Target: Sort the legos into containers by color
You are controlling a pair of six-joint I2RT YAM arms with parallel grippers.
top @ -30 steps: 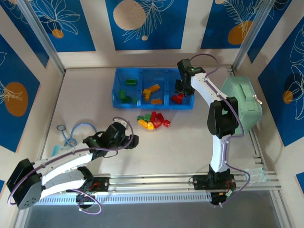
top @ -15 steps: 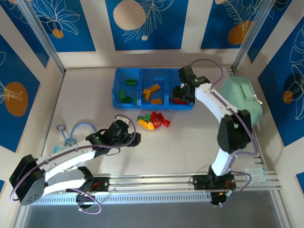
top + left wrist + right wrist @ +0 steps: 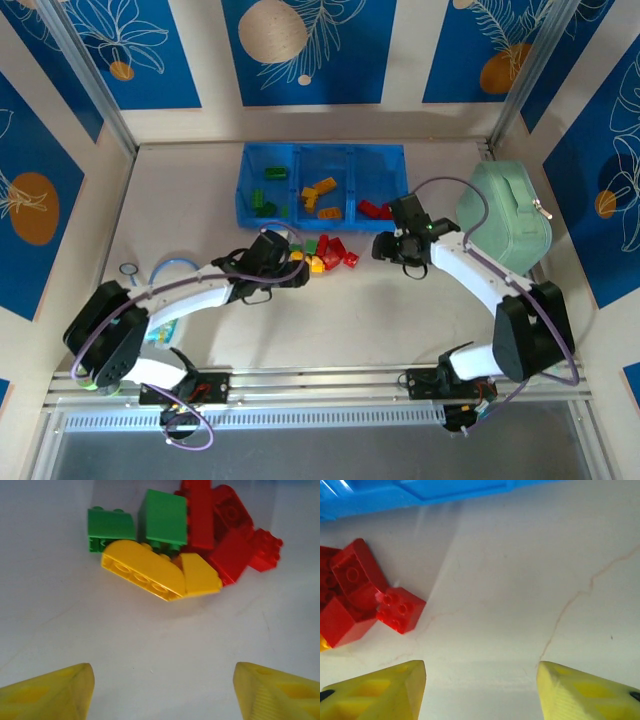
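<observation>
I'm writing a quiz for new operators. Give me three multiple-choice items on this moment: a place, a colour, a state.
1. Where is the loose heap of small studded plastic bricks?
A) on the white table, in front of the translucent blue plastic tray
B) inside the tray
C) on the aluminium rail

2. What colour are the pieces in the tray's right compartment?
A) green
B) red
C) yellow

3. The left gripper is:
A) shut on a yellow brick
B) open and empty
C) shut on nothing

Key: 1A, the heap lies outside the tray's front wall; 2B, only red pieces lie there; 3B, its yellow fingers stand apart with bare table between.
</observation>
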